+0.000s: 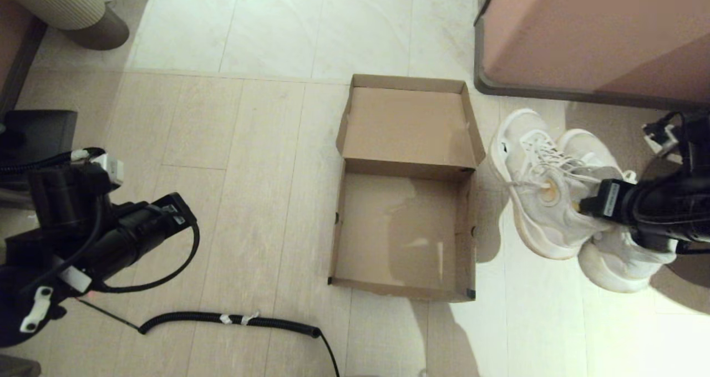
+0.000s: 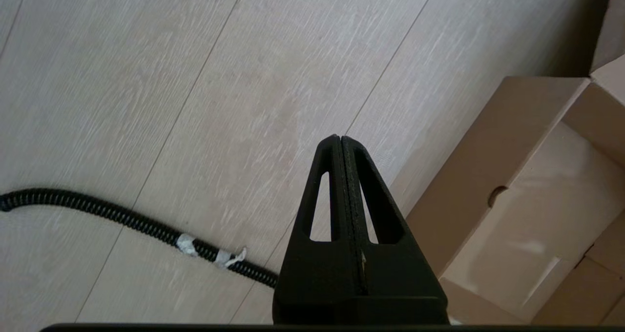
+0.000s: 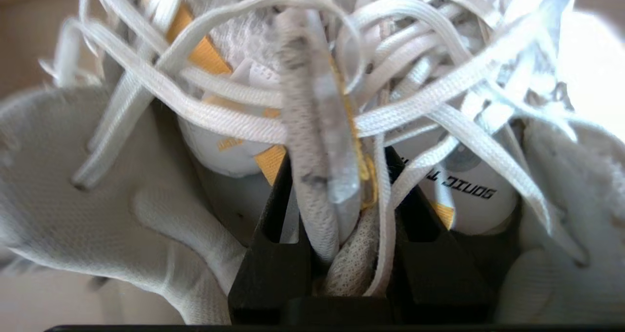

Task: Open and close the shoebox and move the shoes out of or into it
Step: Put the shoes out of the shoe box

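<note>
The brown cardboard shoebox (image 1: 388,227) stands open and empty in the middle of the floor, its flap lid (image 1: 407,125) folded back on the far side. Just right of it are the two white mesh sneakers (image 1: 541,199), side by side, toes pointing away from me. My right gripper (image 1: 582,205) is shut on them: in the right wrist view its black fingers (image 3: 273,254) pinch mesh fabric and laces (image 3: 337,224) from both shoes. My left gripper (image 2: 340,139) hangs shut and empty over the floor, left of the shoebox (image 2: 537,215).
A large pinkish-brown cabinet (image 1: 593,33) stands at the back right, close behind the shoes. A black corrugated cable (image 1: 233,320) lies on the floor at the front left. A striped round object (image 1: 66,5) and a dark block (image 1: 39,136) sit at the left.
</note>
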### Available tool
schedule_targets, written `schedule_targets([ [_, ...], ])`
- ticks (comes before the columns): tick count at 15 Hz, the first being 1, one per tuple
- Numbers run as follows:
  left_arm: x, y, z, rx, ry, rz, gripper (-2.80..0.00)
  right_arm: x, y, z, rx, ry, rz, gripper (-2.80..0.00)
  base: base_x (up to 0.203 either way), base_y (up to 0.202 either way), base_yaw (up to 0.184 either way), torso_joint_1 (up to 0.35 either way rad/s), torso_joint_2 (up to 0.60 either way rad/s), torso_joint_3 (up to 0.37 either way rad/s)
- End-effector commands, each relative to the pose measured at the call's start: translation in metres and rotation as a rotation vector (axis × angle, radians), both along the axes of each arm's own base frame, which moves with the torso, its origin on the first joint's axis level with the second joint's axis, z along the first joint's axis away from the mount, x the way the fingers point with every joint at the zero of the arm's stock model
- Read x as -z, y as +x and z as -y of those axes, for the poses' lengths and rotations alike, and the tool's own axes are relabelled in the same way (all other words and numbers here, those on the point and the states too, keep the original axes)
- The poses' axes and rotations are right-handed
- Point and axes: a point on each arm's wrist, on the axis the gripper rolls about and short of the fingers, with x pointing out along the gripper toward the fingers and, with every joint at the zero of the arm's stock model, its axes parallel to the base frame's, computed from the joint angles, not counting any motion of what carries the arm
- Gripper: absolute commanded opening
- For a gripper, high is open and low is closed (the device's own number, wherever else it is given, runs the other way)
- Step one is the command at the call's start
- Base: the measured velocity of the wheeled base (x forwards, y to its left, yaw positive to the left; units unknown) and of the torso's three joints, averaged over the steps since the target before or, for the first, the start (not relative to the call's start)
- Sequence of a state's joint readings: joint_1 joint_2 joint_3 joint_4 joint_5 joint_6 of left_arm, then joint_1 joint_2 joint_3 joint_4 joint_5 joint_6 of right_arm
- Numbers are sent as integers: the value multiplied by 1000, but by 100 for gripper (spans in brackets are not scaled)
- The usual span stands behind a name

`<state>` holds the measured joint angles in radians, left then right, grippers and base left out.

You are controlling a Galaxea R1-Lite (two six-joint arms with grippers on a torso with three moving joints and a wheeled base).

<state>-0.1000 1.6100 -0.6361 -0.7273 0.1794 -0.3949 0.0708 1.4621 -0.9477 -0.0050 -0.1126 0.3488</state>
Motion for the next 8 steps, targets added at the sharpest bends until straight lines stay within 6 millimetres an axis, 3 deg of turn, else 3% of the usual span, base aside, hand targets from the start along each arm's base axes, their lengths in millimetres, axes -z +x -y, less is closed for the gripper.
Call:
schedule_targets([
  [1, -2, -2, 1, 3, -4, 19, -280, 18, 16, 17, 64, -3, -59, -280, 0, 0, 0, 0, 0, 0],
  [4, -8, -1, -2, 3, -6, 44, -280, 64, 62, 33, 104, -22, -89, -280, 0, 0, 0, 0, 0, 0],
  [8, 4, 8, -2, 3, -8, 5, -280, 148, 112, 42, 101, -53, -127, -280, 0, 0, 0, 0, 0, 0],
])
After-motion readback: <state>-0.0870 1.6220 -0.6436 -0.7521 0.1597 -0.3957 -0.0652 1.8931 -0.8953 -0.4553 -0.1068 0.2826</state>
